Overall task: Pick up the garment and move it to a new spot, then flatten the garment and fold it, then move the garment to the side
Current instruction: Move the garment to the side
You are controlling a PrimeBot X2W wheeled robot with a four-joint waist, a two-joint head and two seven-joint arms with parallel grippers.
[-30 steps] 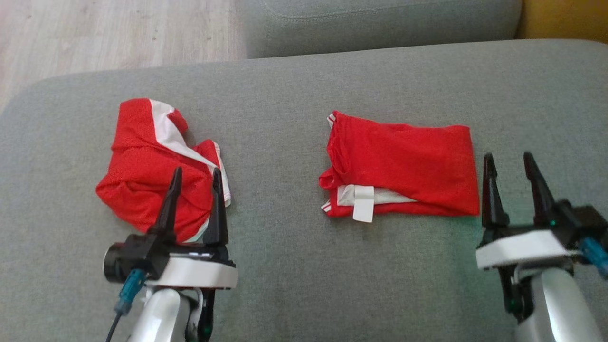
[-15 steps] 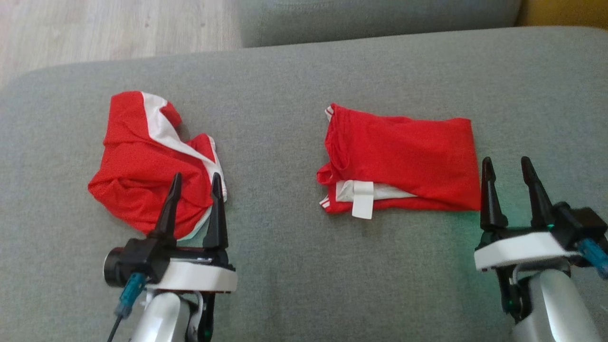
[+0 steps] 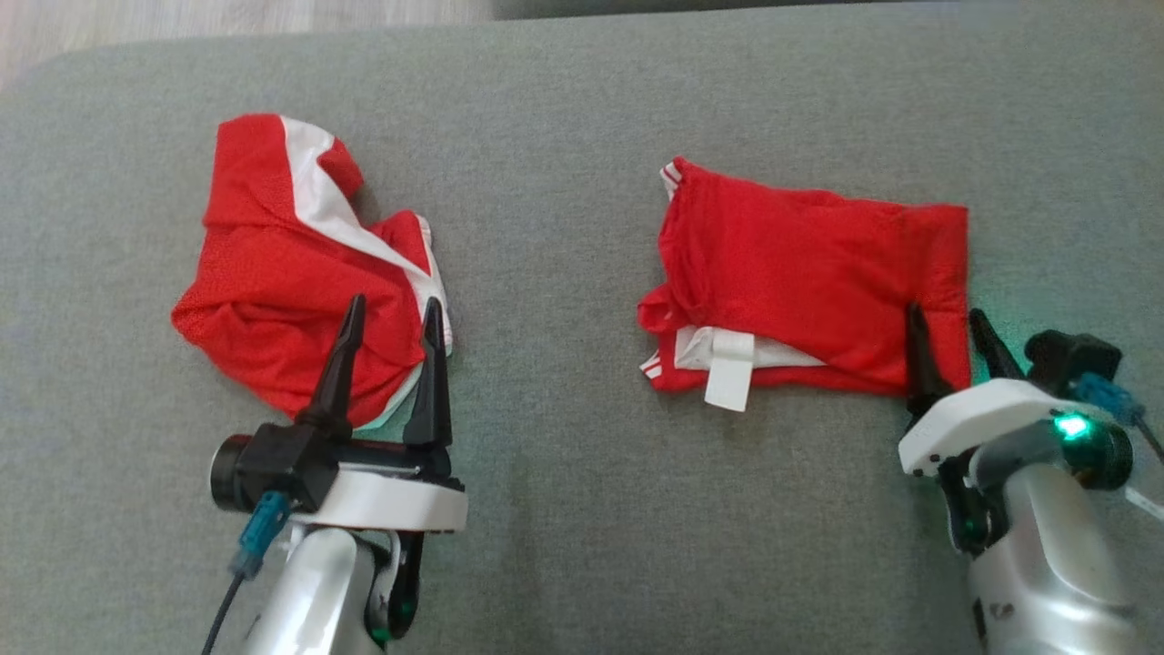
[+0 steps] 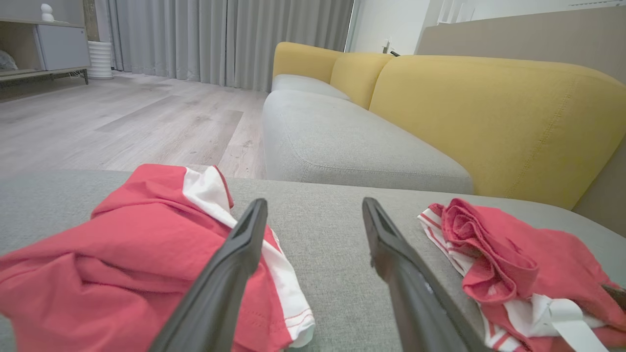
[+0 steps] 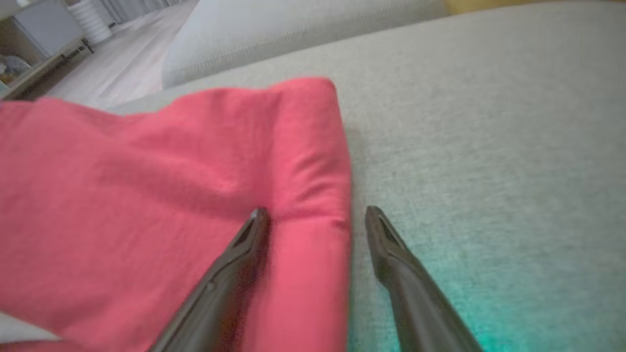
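Two red garments with white trim lie on the grey sofa seat (image 3: 564, 473). The crumpled garment (image 3: 291, 273) is on the left, also seen in the left wrist view (image 4: 117, 264). The folded garment (image 3: 809, 273) with a white tag is on the right. My left gripper (image 3: 393, 309) is open, its tips over the near right corner of the crumpled garment (image 4: 313, 205). My right gripper (image 3: 944, 314) is open and straddles the folded garment's (image 5: 171, 186) right edge (image 5: 317, 212), one finger over the cloth and one over bare seat.
The seat's rounded far left corner drops to a wooden floor (image 4: 122, 117). Beyond it are another grey seat cushion (image 4: 342, 142), a yellow backrest (image 4: 489, 112) and grey curtains (image 4: 220, 39). Bare seat lies between the two garments (image 3: 546, 255).
The head camera has tilted, shifting the whole picture. My right gripper has moved down, from beside the folded garment to straddling its right edge. Both grippers stay open.
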